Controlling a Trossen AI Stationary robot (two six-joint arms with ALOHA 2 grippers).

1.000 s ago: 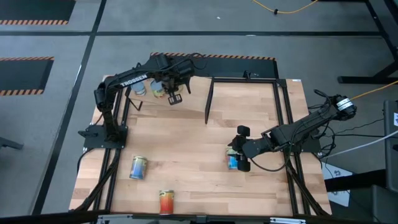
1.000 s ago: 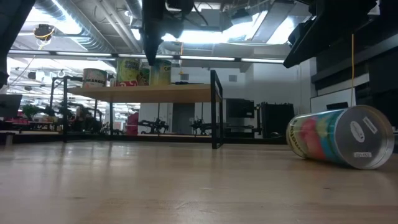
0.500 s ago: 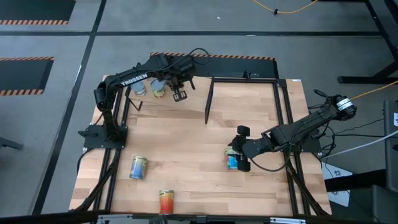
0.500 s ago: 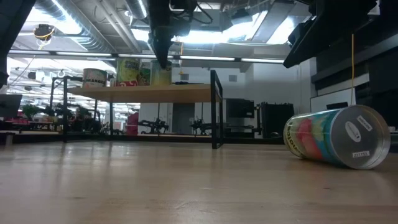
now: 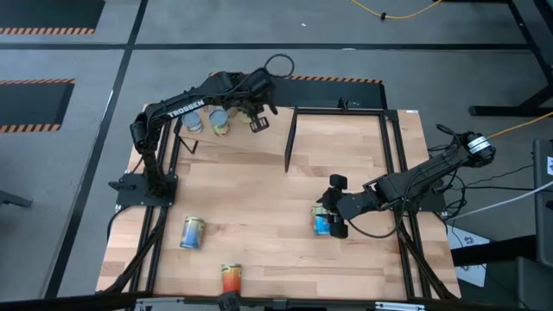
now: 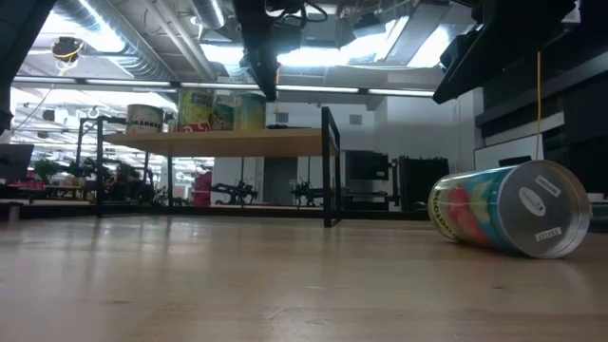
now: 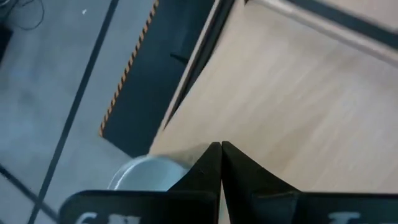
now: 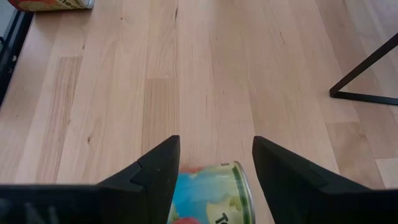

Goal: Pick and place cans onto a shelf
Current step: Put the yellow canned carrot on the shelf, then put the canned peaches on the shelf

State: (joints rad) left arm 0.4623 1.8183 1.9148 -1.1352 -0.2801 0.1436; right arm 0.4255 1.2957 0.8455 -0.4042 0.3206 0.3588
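The shelf (image 5: 346,142) is a plywood board in a black frame at the table's far side. Four cans (image 6: 198,109) stand upright on its left part. My left gripper (image 5: 259,123) hangs shut above the board just right of them, holding nothing; one can's silvery top (image 7: 146,173) shows behind its fingers. A blue-labelled can (image 6: 503,209) lies on its side on the table. My right gripper (image 5: 330,226) stands open over it, with its fingers to either side of the can (image 8: 211,193). In the low view the can lies free.
Two more cans lie on their sides on the table near its left front: one yellow-blue (image 5: 192,231) and one red-orange (image 5: 231,278). A black upright frame supports the shelf's right end. Bare tabletop (image 5: 259,199) lies between the two arms.
My left gripper has moved toward the table's right edge above the shelf, away from the standing cans, and has tipped up somewhat; it stays shut. The can under my right gripper has rolled slightly toward the table's left.
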